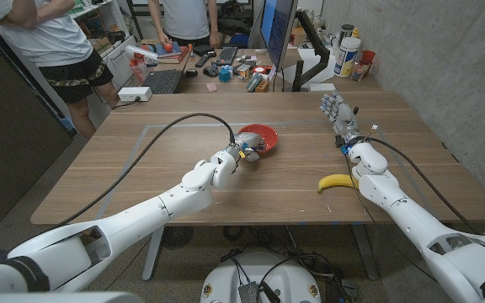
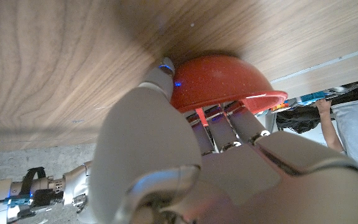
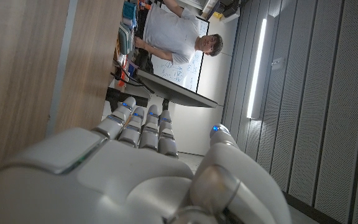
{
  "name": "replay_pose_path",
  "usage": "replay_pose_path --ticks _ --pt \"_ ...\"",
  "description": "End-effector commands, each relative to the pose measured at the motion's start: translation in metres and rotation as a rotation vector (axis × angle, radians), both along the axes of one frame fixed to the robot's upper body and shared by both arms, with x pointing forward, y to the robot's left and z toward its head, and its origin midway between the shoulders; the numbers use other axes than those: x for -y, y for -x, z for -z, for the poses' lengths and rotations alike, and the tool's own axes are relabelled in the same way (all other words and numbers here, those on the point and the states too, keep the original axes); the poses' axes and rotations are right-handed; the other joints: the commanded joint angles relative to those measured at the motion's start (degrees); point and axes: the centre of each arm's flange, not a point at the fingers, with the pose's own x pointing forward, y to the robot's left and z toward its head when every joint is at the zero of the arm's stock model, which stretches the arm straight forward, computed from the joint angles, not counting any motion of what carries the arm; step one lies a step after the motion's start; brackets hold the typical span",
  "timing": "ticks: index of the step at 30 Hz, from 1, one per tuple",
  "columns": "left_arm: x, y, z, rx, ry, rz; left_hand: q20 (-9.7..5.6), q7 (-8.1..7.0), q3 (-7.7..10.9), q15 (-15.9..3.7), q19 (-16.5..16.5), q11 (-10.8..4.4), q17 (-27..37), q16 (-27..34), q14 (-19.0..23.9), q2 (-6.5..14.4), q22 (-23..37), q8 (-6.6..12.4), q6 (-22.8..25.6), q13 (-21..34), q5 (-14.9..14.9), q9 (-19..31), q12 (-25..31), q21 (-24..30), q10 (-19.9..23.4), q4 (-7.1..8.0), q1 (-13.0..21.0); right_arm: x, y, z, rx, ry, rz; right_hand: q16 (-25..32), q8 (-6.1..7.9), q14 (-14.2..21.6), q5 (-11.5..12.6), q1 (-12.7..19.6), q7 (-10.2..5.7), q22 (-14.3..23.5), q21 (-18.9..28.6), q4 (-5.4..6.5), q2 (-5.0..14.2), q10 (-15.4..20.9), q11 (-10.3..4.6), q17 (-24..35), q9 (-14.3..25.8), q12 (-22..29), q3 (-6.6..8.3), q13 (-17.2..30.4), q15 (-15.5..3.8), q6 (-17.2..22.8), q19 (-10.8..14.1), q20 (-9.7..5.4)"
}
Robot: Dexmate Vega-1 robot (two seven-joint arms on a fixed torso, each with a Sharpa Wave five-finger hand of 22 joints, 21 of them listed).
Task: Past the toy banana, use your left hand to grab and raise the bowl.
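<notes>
Left hand [image 1: 244,153] at the red bowl [image 1: 258,137], gripping its near rim in the middle of the table [image 1: 141,181].

From where I stood, its fingers [image 2: 229,121] reached over the bowl's lip while the thumb pressed the outer wall; in the left wrist view the bowl sat against the wood. Toy banana [image 1: 337,182] lay near the table's front edge toward the right side, just beside the right arm. Right hand [image 1: 338,112] stood well apart near the far right corner, fingers [image 3: 143,124] stretched out and holding nothing. People stood behind the table.
</notes>
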Motion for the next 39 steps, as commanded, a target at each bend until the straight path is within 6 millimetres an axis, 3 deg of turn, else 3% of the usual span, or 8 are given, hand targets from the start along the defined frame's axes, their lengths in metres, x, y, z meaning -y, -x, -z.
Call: replay_pose_path --ticks 1,39 --pt "0.004 0.013 -0.016 0.041 0.001 0.008 -3.71 0.04 0.07 -8.25 1.1 -0.19 3.4 0.0 5.0 2.8 0.2 0.2 0.9 0.2 0.3 0.9 -0.3 0.3 0.1 0.53 1.8 0.002 0.003 0.0 0.007 -0.005 0.008 0.3 0.2 0.6 0.2 -0.4 0.04 0.2 -0.2 0.03 -0.14 0.5 -0.24 0.4 0.3 0.0 -0.23 0.1 0.04 0.0 0.4 -0.02" --pt "0.005 0.028 -0.041 0.105 0.021 -0.007 -3.41 -0.05 -0.16 -8.31 1.4 -0.12 4.0 -0.3 5.8 2.8 0.1 0.57 1.8 1.4 0.4 1.0 -0.5 0.3 1.2 0.66 1.6 0.007 0.009 -0.002 0.017 -0.001 0.013 0.3 0.21 0.7 0.3 -0.5 -0.02 0.2 -0.2 -0.01 -0.16 0.4 -0.24 0.4 0.3 0.0 -0.38 0.1 0.09 -0.1 0.4 0.0"
